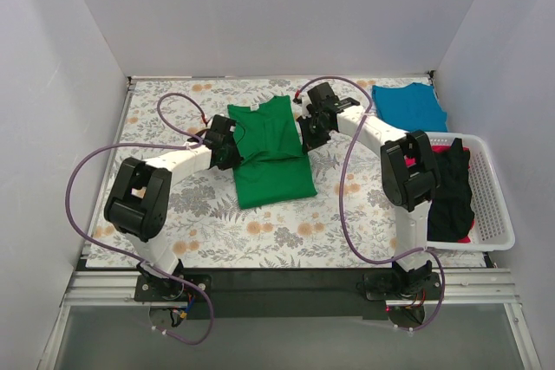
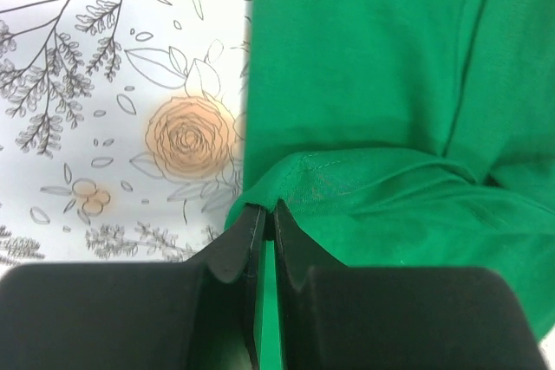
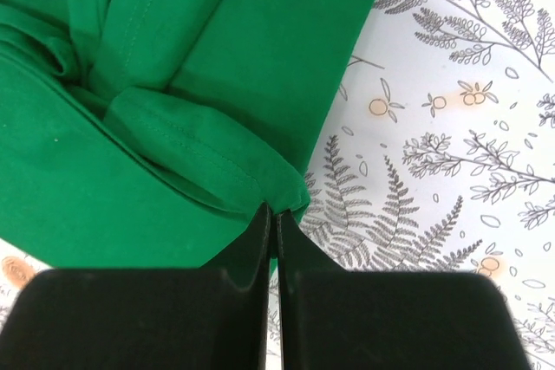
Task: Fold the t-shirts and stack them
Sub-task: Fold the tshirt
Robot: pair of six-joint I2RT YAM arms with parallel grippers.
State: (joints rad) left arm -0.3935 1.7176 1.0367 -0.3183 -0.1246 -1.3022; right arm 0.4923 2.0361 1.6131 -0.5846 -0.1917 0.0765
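A bright green t-shirt [image 1: 270, 149] lies partly folded in the middle of the floral table cover. My left gripper [image 1: 231, 146] is shut on its left edge, and green cloth [image 2: 364, 110] shows pinched between the black fingers [image 2: 247, 236]. On the opposite side, my right gripper [image 1: 305, 134] is shut on the shirt's right edge, a hemmed fold of the green t-shirt [image 3: 173, 67] bunched at its tips. A teal-blue t-shirt [image 1: 409, 107] lies folded at the back right. Black [image 1: 451, 192] and red-pink [image 1: 463, 238] shirts sit in the basket.
A white slotted basket [image 1: 492, 205] stands at the right edge of the table. The floral cover [image 1: 260, 231] spreads out in front of the green shirt. Grey walls close off the left, back and right sides. Purple cables loop over both arms.
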